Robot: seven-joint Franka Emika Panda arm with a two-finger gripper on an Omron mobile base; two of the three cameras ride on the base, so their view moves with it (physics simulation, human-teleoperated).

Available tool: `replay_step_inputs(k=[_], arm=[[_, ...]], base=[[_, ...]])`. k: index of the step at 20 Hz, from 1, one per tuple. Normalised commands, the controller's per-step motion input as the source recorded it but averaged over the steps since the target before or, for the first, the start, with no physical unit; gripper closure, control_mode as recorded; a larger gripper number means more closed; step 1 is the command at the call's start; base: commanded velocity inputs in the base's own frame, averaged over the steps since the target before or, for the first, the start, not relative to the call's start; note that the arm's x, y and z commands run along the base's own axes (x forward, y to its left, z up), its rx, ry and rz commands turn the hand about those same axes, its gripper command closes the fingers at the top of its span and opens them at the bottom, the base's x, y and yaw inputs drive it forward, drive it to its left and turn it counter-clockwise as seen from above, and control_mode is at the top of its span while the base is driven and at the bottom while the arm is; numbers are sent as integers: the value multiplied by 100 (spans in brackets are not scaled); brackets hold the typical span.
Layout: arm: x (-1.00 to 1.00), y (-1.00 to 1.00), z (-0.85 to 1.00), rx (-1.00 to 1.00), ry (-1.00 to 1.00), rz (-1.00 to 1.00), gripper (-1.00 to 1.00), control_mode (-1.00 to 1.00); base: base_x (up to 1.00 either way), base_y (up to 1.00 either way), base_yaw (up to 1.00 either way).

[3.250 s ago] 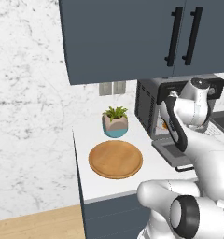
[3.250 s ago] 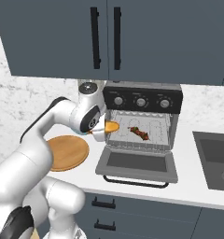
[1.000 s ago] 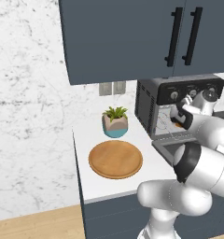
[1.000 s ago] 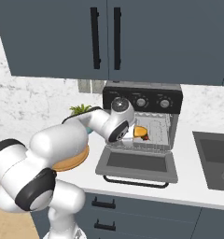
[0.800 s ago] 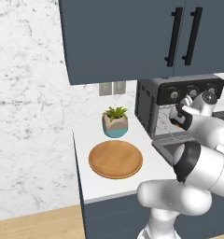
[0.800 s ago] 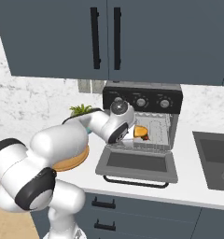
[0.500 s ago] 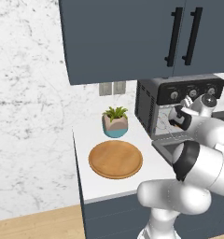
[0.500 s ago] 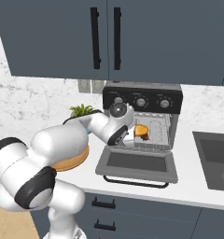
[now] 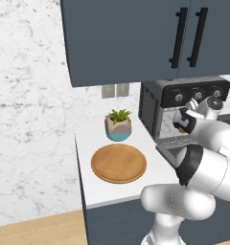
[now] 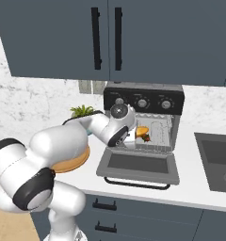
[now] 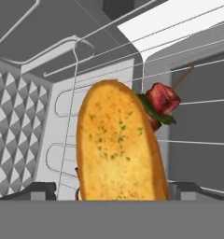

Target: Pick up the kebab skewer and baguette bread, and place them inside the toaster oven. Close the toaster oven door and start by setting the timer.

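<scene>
The arm rises from the base, bends at the elbow and reaches forward, so that its wrist and hand lie level with the open front of the toaster oven (image 10: 143,123). The gripper (image 11: 115,190) points into the oven's cavity, its jaws spread wide. Each dark fingertip (image 11: 37,189) stands clear on either side of the baguette (image 11: 118,149), neither one pressing on it.

Matt speckled crust on baguette bread (image 11: 118,144), thin metal wire rack (image 11: 188,70) — smooth wooden plate (image 9: 119,163)
</scene>
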Motion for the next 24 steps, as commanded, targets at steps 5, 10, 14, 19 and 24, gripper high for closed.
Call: replay_step_inputs(k=[5, 10, 14, 19, 24], arm=[[-38, -2, 3, 0, 0, 0, -100, -100], [-33, -8, 14, 0, 0, 0, -100, -100], [-14, -18, 23, 0, 0, 0, -100, -100], [-21, -31, 12, -1, -1, 17, -100, -100], [-42, -12, 0, -11, -10, 39, -100, -100]], base=[[0, 0, 0], [0, 0, 0], [0, 0, 0], [0, 0, 0], [0, 0, 0]])
